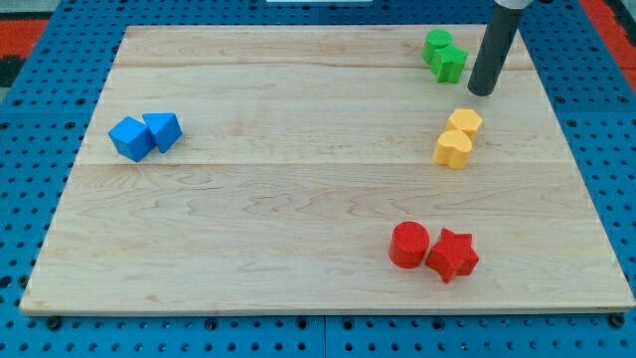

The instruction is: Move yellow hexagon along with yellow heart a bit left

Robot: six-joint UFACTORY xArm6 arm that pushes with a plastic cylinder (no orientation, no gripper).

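Observation:
The yellow hexagon (pixel 464 122) lies on the wooden board at the view's right, touching the yellow heart (pixel 453 149) just below it and slightly left. My tip (pixel 481 92) rests on the board above and a little right of the hexagon, a short gap away. The dark rod rises from it toward the view's top.
A green cylinder-like block (pixel 435 44) and a green star (pixel 450 64) sit just left of my tip. A red cylinder (pixel 408 245) and red star (pixel 452 255) lie at the bottom right. Two blue blocks (pixel 145 135) lie at the left. The board's right edge (pixel 571 129) is near.

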